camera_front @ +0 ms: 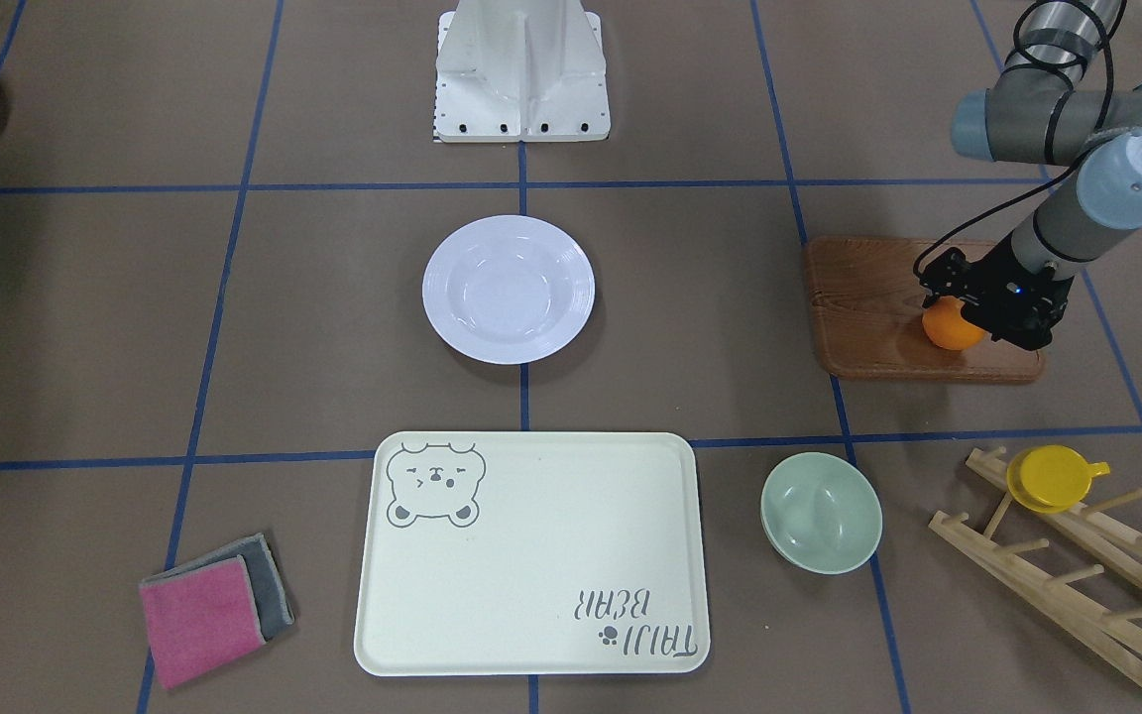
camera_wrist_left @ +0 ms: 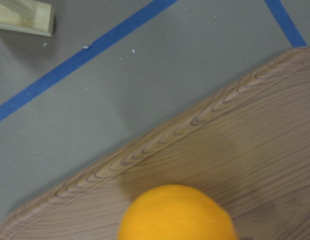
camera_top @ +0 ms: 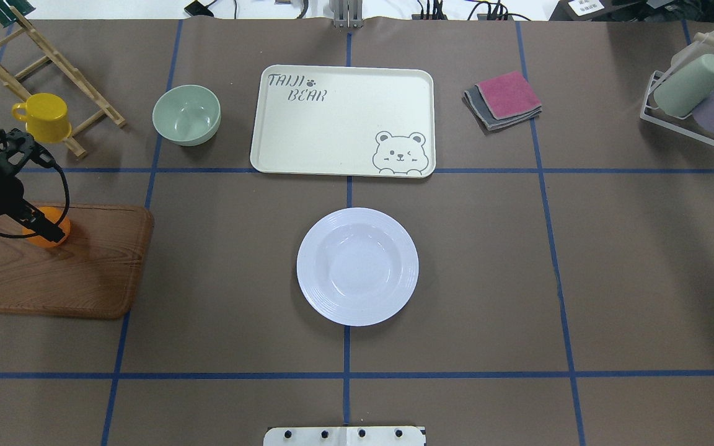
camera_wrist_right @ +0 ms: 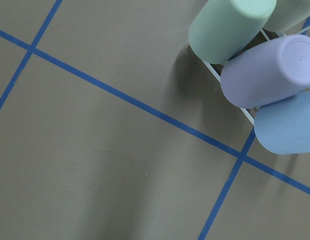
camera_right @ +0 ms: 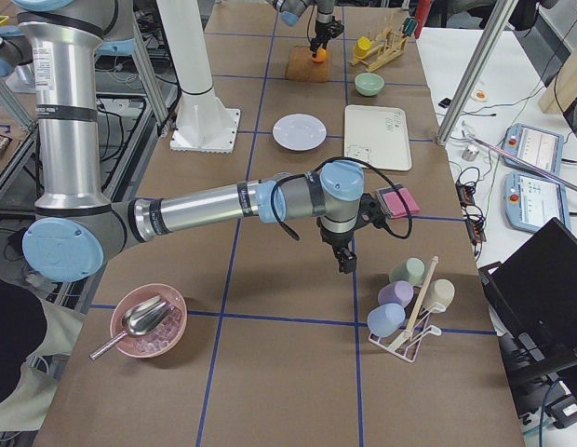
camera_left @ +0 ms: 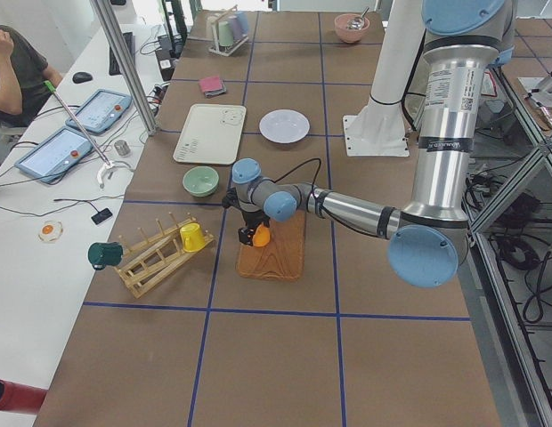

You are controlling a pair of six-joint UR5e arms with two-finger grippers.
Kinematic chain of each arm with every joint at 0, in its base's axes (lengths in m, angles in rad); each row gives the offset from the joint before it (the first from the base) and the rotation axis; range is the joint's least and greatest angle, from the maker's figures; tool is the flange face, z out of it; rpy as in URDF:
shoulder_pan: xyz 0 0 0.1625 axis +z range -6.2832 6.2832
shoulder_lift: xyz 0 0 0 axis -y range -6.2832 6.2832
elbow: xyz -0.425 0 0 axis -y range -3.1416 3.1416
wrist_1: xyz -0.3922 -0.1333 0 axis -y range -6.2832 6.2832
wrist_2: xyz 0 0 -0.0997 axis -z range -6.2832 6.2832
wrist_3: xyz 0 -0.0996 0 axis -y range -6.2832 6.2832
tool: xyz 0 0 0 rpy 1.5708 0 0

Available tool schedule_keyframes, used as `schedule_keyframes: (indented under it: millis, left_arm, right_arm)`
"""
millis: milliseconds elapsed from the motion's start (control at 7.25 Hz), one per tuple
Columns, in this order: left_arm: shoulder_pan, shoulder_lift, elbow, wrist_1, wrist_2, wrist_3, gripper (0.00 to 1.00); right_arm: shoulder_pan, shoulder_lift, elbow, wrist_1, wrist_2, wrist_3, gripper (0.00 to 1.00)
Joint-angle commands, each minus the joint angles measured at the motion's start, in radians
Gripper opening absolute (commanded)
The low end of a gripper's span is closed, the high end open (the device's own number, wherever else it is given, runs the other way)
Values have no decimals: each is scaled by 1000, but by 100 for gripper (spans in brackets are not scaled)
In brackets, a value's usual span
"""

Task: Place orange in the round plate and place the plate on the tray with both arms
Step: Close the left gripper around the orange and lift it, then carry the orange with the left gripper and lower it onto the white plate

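The orange (camera_front: 948, 330) rests on a brown wooden board (camera_front: 868, 317) on the robot's left side of the table. My left gripper (camera_front: 960, 302) is down over the orange with its black fingers on either side; I cannot tell whether they press on it. The left wrist view shows the orange (camera_wrist_left: 176, 212) close up on the board. The round plate (camera_front: 509, 289) lies bare at the table's middle. The tray (camera_front: 531, 555) lies beyond it, bare too. My right gripper (camera_right: 347, 263) hovers low near a cup rack; it is wide open.
A pale-green bowl (camera_front: 822, 512) sits beside the tray. A yellow cup (camera_front: 1052, 478) hangs on a wooden rack (camera_front: 1077, 575) close to the board. Folded pink and grey cloths (camera_front: 214, 605) lie on the tray's other side. Pastel cups in a wire rack (camera_top: 698, 99) stand at the far right.
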Motion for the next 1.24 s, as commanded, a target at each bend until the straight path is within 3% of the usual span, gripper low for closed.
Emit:
schedule_keyframes:
  millis: [0, 276, 414, 828, 1103]
  left_arm:
    - [0, -12, 7, 0, 11, -2, 92]
    - [0, -17, -6, 0, 8, -13, 29]
    - [0, -41, -38, 11, 2, -89, 11]
    - [6, -226, -57, 21, -41, -332, 10]
    - [128, -364, -54, 35, -29, -587, 10]
  right_arm:
    - [0, 0, 0, 0, 0, 1, 100]
    - [0, 0, 5, 0, 0, -1, 100]
    - [0, 2, 6, 0, 0, 2, 100]
    - [-1, 6, 6, 0, 0, 5, 100]
    - [-2, 6, 8, 2, -2, 7, 100]
